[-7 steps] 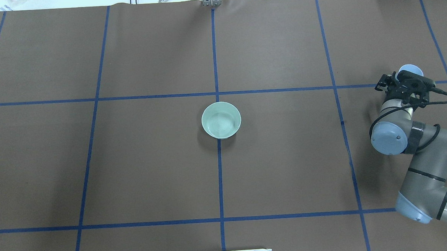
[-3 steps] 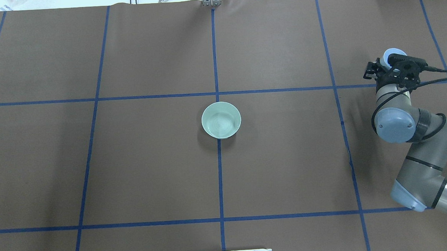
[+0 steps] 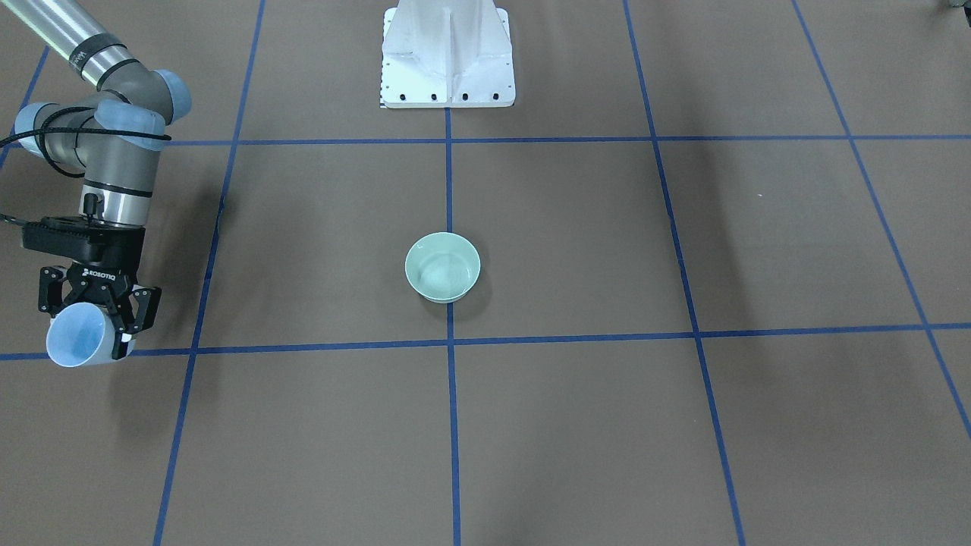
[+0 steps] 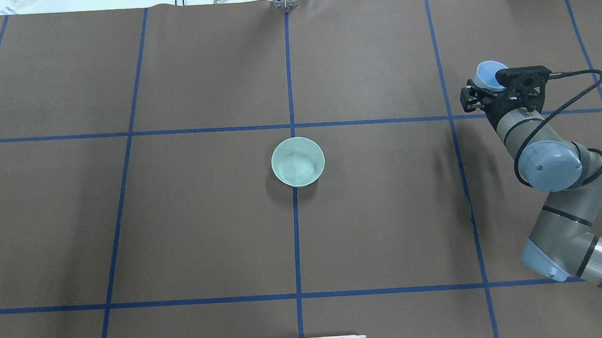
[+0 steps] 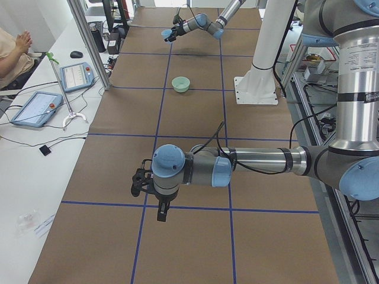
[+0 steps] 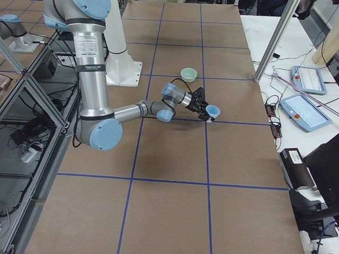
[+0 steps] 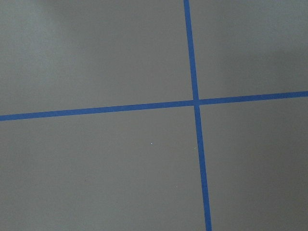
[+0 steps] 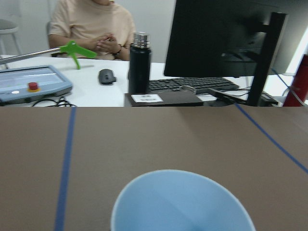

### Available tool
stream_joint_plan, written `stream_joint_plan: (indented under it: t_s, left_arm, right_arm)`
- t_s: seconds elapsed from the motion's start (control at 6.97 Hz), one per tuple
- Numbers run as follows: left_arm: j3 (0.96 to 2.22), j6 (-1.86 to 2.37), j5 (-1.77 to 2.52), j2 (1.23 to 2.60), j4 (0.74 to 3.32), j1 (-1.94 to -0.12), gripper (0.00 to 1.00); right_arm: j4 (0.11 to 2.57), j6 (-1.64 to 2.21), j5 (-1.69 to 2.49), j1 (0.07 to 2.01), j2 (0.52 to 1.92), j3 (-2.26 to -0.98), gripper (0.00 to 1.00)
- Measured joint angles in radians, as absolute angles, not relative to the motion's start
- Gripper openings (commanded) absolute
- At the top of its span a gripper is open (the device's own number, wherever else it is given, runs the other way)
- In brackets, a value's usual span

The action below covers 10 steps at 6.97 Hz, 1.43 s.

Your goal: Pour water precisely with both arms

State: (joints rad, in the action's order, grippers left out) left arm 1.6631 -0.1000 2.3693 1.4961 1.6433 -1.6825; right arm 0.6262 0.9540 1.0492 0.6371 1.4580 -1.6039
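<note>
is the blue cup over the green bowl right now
No, the right arm holds the cup well off to the right of the bowl, beyond a blue line.

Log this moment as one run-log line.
right gripper: shut on blue cup, lifted, away from green bowl | green bowl: upright, centre of table | left gripper: over table, state unclear | pour: no stream visible

Open mat (image 4: pixel 206 220) surrounds the central bowl (image 4: pixel 298 162) and right arm (image 4: pixel 542 159).
</note>
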Motion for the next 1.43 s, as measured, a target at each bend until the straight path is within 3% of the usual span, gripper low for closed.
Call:
stream_joint_plan:
  t_s: [0.57, 1.43]
  left_arm:
    - [1.664, -0.099, 2.372, 1.499, 1.645, -1.68, 1.0]
    - [1.661, -0.099, 2.375, 1.5, 1.64, -1.68, 1.0]
  right_arm:
    - [0.397, 0.642, 1.403, 0.639, 1.393, -1.603, 0.0]
    - [0.411, 0.193, 1.818, 0.623, 1.225, -1.551, 0.0]
